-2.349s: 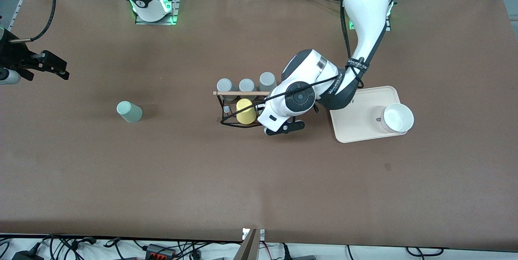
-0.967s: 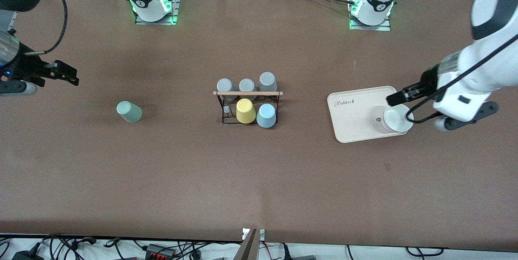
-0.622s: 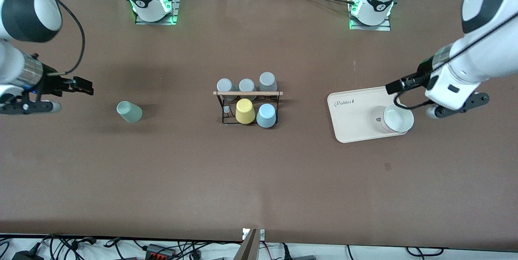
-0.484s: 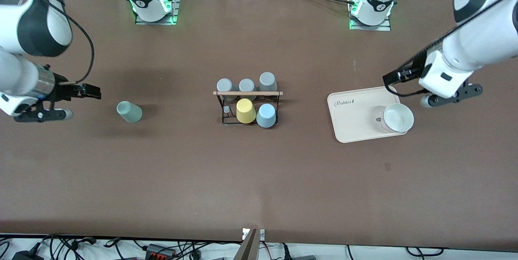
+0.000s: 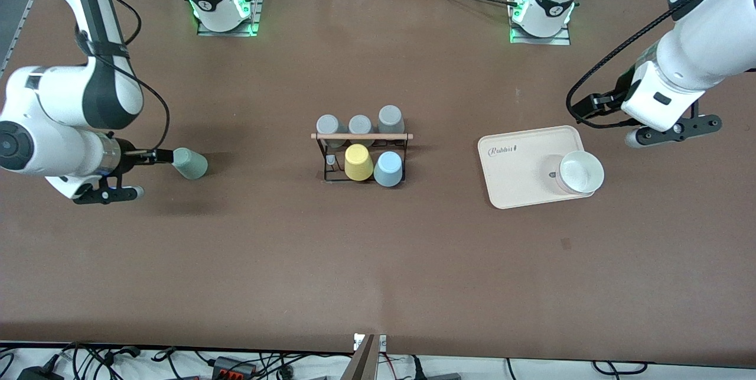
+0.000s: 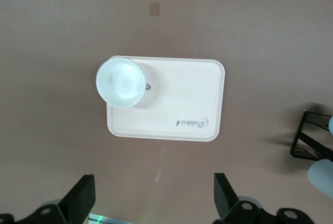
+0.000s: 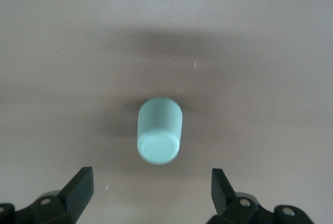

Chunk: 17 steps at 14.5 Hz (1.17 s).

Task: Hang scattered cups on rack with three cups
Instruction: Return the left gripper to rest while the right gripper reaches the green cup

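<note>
The pale sage green cup [image 5: 189, 163] [image 7: 159, 136] stands upside down on the table toward the right arm's end, its flat bottom facing my right gripper [image 5: 162, 156] [image 7: 151, 190]. That gripper is open, its tips well above the cup and not touching it. The light blue cup [image 5: 388, 168] [image 6: 322, 174] hangs mouth down on the black wire rack [image 5: 361, 136] [image 6: 310, 141], beside a yellow cup [image 5: 358, 162]. Three grey cups [image 5: 360, 124] fill the rack's row farther from the camera. My left gripper [image 5: 585, 108] [image 6: 153, 198] is open and empty, above the table beside the tray.
A cream tray [image 5: 520, 161] [image 6: 182, 104] lies toward the left arm's end, with a white bowl [image 5: 580, 172] [image 6: 120, 82] on its corner. Bare brown table stretches between the sage cup and the rack.
The right gripper has come down toward the sage cup, still well above it. The left gripper has moved up and across toward the tray; earlier it was at the rack.
</note>
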Motion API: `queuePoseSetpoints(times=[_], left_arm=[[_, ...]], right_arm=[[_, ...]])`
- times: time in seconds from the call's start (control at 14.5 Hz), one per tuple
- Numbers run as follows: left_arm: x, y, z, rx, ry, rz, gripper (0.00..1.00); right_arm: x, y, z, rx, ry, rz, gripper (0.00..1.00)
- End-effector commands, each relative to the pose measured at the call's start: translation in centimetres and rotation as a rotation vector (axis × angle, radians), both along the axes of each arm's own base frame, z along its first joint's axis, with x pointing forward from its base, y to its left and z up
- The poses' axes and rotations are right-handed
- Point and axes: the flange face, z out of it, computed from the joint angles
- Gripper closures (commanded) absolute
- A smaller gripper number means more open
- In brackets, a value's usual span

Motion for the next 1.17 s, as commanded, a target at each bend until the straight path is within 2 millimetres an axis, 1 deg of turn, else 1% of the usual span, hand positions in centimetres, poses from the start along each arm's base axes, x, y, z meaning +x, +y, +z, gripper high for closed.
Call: queuePoseSetpoints(times=[0.0, 0.07, 0.14, 0.21, 0.35, 0.41, 0.76, 0.9, 0.97, 1.11], left_arm=[[0.8, 1.9, 0.8, 0.002, -0.065, -0.025, 0.0], [0.7, 2.0, 0.9, -0.012, -0.062, -0.079, 0.0], [0.3, 2.3, 1.4, -0.014, -0.064, -0.114, 0.0], [0.1, 2.0, 1.6, -0.015, -0.06, -0.122, 0.0], [-0.2, 1.3, 2.0, -0.044, -0.05, -0.086, 0.0], [-0.1, 1.5, 2.0, -0.073, -0.048, -0.036, 0.0], [0.1, 1.8, 2.2, -0.085, -0.056, -0.028, 0.0], [0.1, 2.0, 2.1, -0.081, -0.054, -0.025, 0.0], [0.1, 2.4, 2.1, -0.085, -0.054, -0.015, 0.0], [0.1, 2.5, 2.0, -0.086, -0.048, -0.014, 0.0]], right_arm=[[-0.9, -0.2, -3.0, -0.014, -0.027, -0.005, 0.0], [-1.3, -0.2, -4.1, -0.014, -0.03, -0.003, 0.0], [-1.5, -0.3, -4.8, -0.013, -0.041, -0.004, 0.0], [-1.6, -0.4, -5.2, -0.014, -0.05, -0.003, 0.0], [-2.2, -0.2, -6.3, -0.018, -0.052, -0.022, 0.0], [-2.6, -0.2, -7.0, -0.02, -0.058, -0.031, 0.0], [-4.8, -0.3, -10.3, -0.014, -0.103, -0.03, 0.0], [-5.5, -0.3, -10.9, -0.013, -0.099, -0.03, 0.0], [-5.8, -0.3, -11.0, -0.013, -0.094, -0.029, 0.0], [-6.0, -0.3, -10.6, -0.012, -0.091, -0.027, 0.0]])
